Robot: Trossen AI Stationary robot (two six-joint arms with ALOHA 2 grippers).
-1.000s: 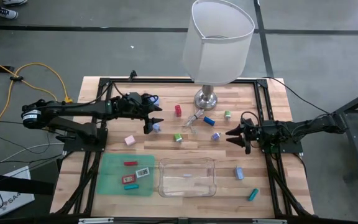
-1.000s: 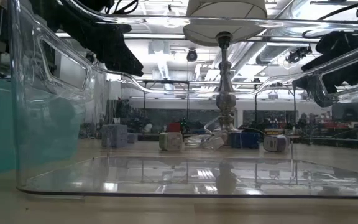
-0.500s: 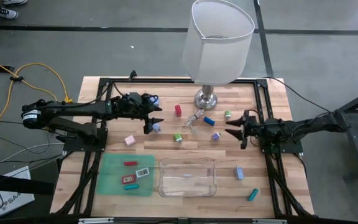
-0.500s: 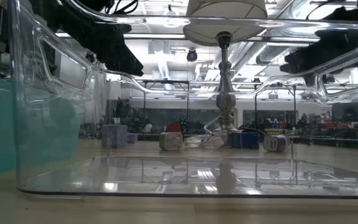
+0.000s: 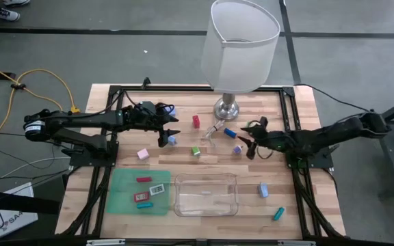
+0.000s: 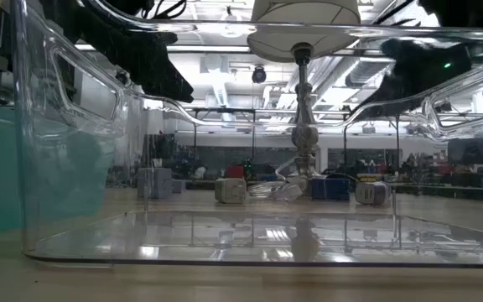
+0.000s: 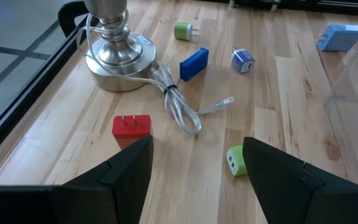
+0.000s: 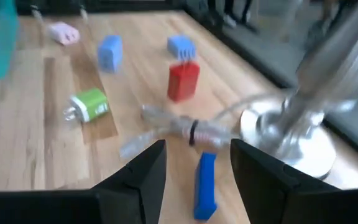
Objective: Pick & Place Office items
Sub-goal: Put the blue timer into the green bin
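Small office items lie scattered on the wooden table. The high view shows a red plug (image 5: 196, 121), a blue stick (image 5: 230, 132), a green block (image 5: 195, 151), a pink block (image 5: 142, 154), a light-blue block (image 5: 263, 189) and a teal stick (image 5: 278, 214). My left gripper (image 5: 170, 134) hangs open over a small blue piece (image 5: 172, 141); its wrist view shows the red plug (image 7: 132, 126) and a green plug (image 7: 235, 160) ahead. My right gripper (image 5: 245, 146) is open near the lamp base, above the blue stick (image 8: 205, 183) and a clear cable (image 8: 179, 130).
A white-shaded lamp stands on its silver base (image 5: 226, 108) at the far middle. A clear plastic tray (image 5: 206, 195) sits near the near edge, with a green mat (image 5: 122, 198) holding several pieces to its left. Black frame rails run along both table sides.
My right gripper has reached toward the table's far side and slightly left, from beside the right rail to the blue stick and cable by the lamp base. It has stayed open. The left arm and the items have kept still.
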